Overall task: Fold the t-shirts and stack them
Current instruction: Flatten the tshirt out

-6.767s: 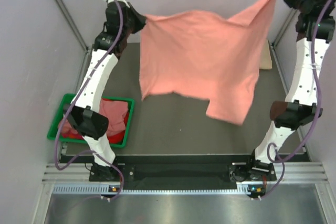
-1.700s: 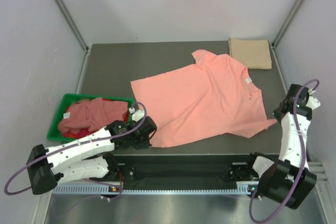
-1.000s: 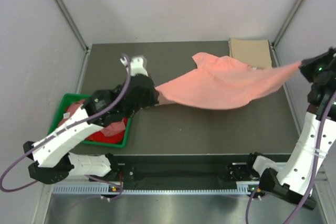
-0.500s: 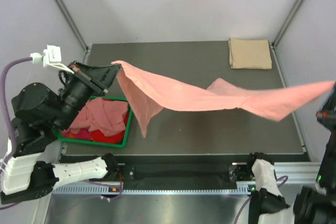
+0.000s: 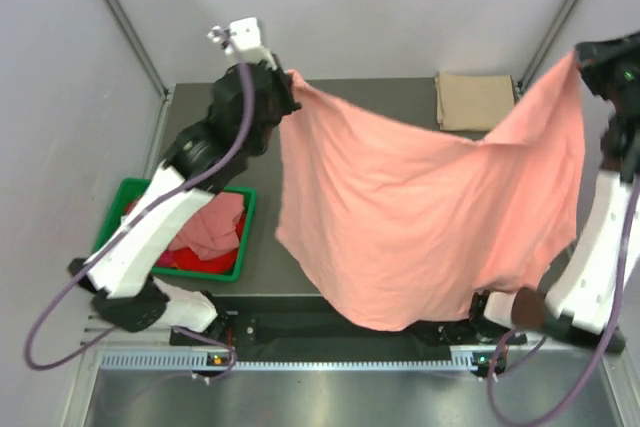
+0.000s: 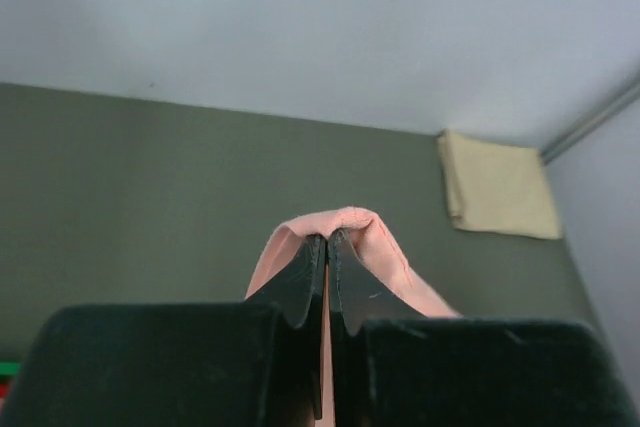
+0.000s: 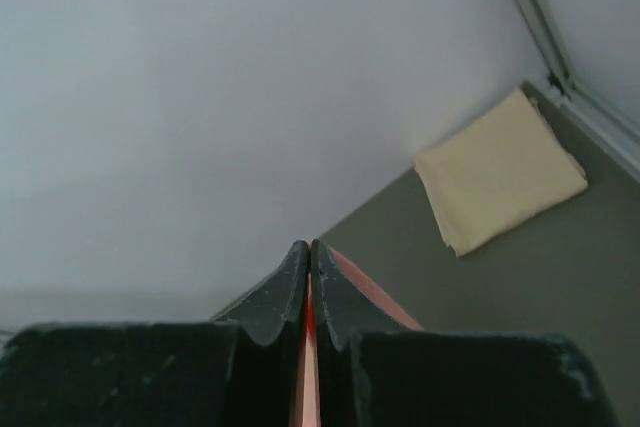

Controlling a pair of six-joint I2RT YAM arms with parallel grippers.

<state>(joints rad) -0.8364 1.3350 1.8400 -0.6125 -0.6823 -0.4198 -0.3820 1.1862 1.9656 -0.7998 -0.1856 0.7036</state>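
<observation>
Since half a second earlier, you had swung the salmon-pink t-shirt [image 5: 420, 207] forward from a high, slanted stretch into a hanging sheet. Your left gripper [image 5: 290, 79] was pinched tight on one top corner and your right gripper [image 5: 583, 55] was clamped on the other, with cloth showing at both sets of tips. The shirt hung below and between them, its long axis running left to right and its lower edge past the near side of the table [image 5: 200, 137]. Laying it flat would likely need both arms lowering together, short of the folded tan t-shirt [image 5: 477, 102] at the far right corner.
</observation>
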